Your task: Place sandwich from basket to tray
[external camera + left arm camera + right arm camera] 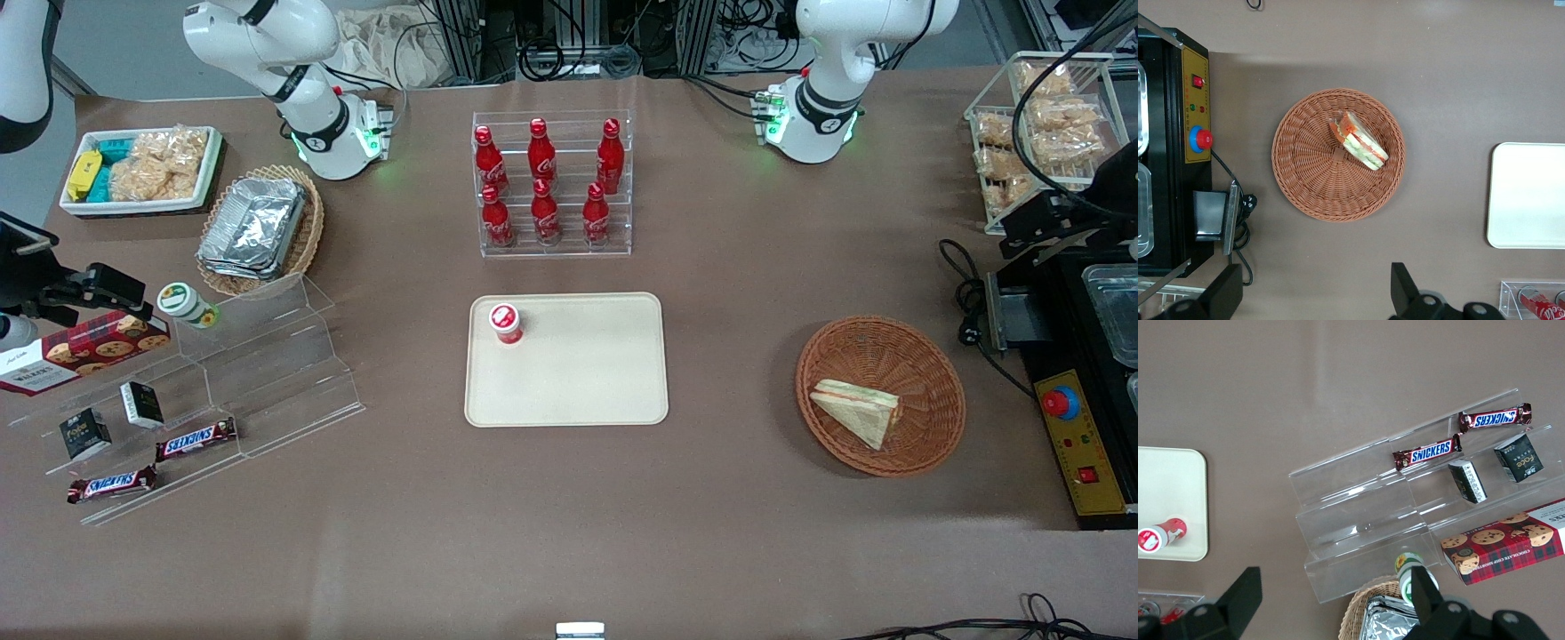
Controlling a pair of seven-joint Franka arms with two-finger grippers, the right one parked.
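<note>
Sandwich [858,407]: lying in wicker basket [925,356]
Tray [587,391]: holds 1 red-lidded cup [506,323]
Claw [1313,293]: fingers apart, high above basket

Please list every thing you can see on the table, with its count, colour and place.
sandwich: 1, white bread, red-green filling, in the basket
basket: 1, reddish-brown, toward the working arm's end
tray: 1, cream, mid-table
small bottle: 1, red and white, on the tray
cola bottles: 6, red, in a clear rack
Snickers bars: 2, brown, on clear steps
cookie box: 1, red, on the steps
foil containers: stacked, silver, in a tan basket
gripper: open, above the table beside the basket
</note>
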